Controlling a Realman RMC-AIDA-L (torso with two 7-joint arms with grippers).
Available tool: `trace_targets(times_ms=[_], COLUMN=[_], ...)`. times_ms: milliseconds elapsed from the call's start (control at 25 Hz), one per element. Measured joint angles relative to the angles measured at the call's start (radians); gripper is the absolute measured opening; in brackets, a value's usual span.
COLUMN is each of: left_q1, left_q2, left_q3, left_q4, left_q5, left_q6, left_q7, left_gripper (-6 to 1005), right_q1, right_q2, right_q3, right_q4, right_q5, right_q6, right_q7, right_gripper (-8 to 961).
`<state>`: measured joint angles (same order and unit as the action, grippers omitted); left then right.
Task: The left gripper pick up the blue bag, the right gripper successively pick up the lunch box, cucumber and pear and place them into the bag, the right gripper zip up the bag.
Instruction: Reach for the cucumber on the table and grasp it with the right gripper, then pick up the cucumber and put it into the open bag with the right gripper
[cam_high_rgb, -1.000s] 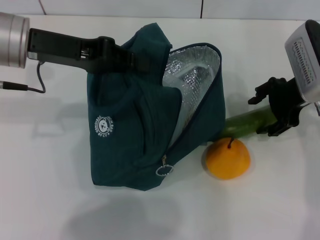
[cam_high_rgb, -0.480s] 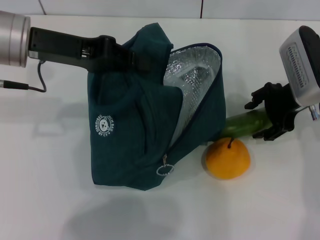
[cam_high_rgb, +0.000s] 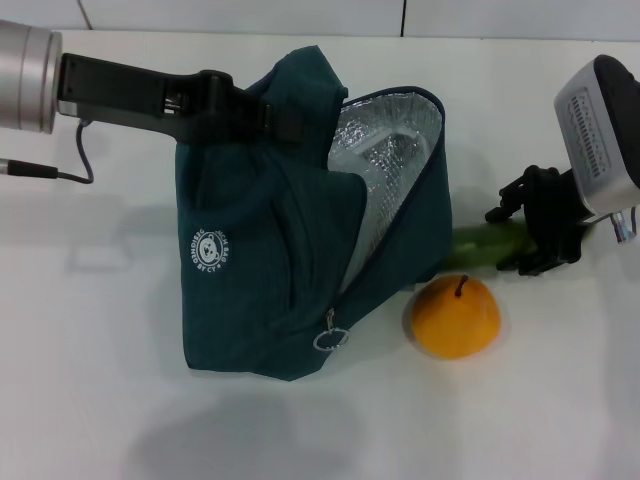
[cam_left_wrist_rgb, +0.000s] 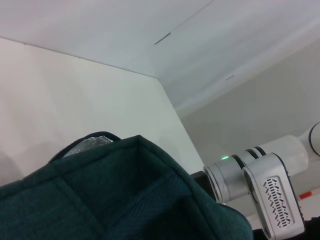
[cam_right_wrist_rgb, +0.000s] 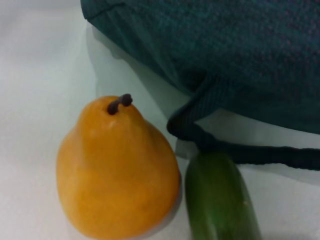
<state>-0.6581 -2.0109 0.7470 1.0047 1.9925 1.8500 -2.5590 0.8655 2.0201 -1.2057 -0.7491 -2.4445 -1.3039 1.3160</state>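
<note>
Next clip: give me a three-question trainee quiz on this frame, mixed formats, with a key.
1. True or false: the bag is zipped shut.
2. Which item is the right end effector at? A) pear B) cucumber C) zipper ring
3. What holds the bag's top?

Key:
1. False; the foil lining shows through the open mouth.
2. B
3. The left end effector

Round white logo (cam_high_rgb: 208, 251) on the blue bag (cam_high_rgb: 270, 250), ring of lettering too small to read
</note>
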Motion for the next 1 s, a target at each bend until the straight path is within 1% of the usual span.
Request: trace_targets(times_ms=[320,440,680,920,1000], left_q1=[0.005,0.009,0.011,0.01,0.008], left_q2=[0.0,0.001,0.004,0.006,0.006], left_q3=[0.0,0.0,-0.002,-0.006,-0.006], left_q4=[0.0,0.0,-0.001,-0.01,-0.01], left_q5=[0.0,0.0,0.0,-0.001,-0.001], left_q6=[0.004,0.005,0.004,0.003,0.003], left_q7=[0.0,0.0,0.0,0.003,0.003], left_gripper=[38,38,38,38,38], right_q1=[-0.002,-0.011,-0.085,-0.161,-0.192], right_q2=[0.002,-0.001,-0.011,-0.025,-0.028], right_q3=[0.0,0.0,0.003,0.014,0.044], right_q4=[-0.017,-0.049,-0.191,-0.258,-0.288], right_q5=[0.011,0.013,-0.028,-0.069,-0.072], right_q6=[-0.011,-0.029,-0.062,-0.061,-0.049], right_q7=[0.014,0.035,0.132,0.206,0.232], right_gripper=[574,538,537,538,538])
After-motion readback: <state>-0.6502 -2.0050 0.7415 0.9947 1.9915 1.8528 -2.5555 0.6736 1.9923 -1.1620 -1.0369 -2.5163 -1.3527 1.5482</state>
